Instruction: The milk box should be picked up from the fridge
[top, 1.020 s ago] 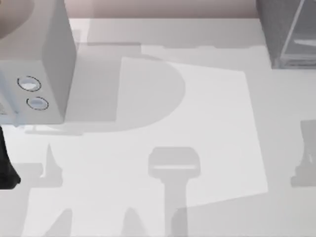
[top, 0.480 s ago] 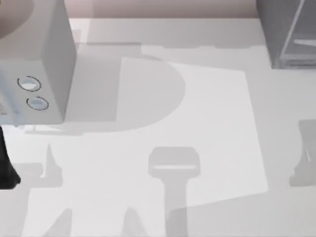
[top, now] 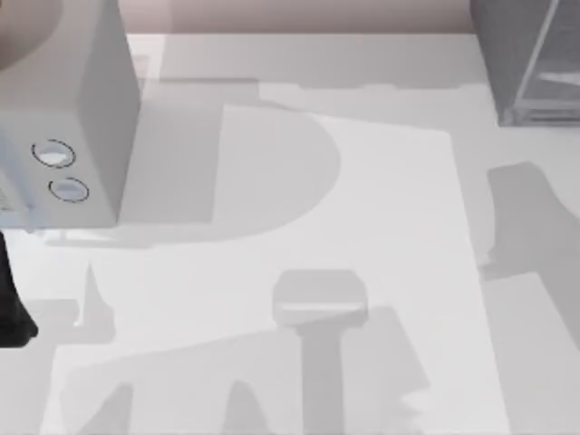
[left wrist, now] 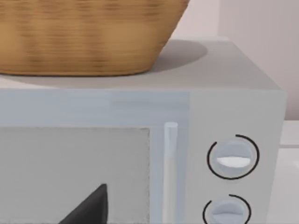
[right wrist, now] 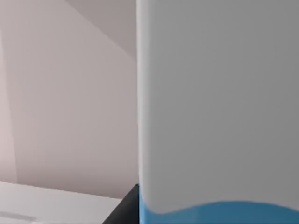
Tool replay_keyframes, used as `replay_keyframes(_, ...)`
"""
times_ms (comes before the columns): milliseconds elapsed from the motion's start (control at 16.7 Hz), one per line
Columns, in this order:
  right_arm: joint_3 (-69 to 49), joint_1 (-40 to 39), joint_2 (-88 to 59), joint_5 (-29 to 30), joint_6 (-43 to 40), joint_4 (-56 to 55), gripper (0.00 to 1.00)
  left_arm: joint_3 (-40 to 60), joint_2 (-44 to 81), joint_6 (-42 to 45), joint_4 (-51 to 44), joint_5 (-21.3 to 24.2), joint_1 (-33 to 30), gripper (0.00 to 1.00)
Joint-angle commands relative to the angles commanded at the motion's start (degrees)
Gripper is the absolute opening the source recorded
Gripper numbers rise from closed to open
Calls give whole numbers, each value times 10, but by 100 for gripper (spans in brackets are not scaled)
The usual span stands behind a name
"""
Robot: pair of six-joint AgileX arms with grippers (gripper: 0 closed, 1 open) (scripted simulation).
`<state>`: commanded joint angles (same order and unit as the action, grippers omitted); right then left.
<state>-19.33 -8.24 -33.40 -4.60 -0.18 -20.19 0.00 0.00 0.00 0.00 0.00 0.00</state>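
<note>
Fridge (top: 526,54) stands top-right (grippers' fingers partly visible).

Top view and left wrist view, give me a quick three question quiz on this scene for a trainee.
1. True or false: a woven basket sits on top of the microwave.
2. How many round dials does the microwave front carry? A one, B two, C four.
3. Fill in: in the top view, the fridge stands at the upper ____ corner of the table.
Key: 1 true; 2 B; 3 right.
</note>
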Motion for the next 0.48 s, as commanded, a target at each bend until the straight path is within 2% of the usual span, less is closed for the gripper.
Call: replay_keyframes(480, -226, -109, -570, -59, 15, -237, 0, 0, 0, 0, 0, 0, 0, 100)
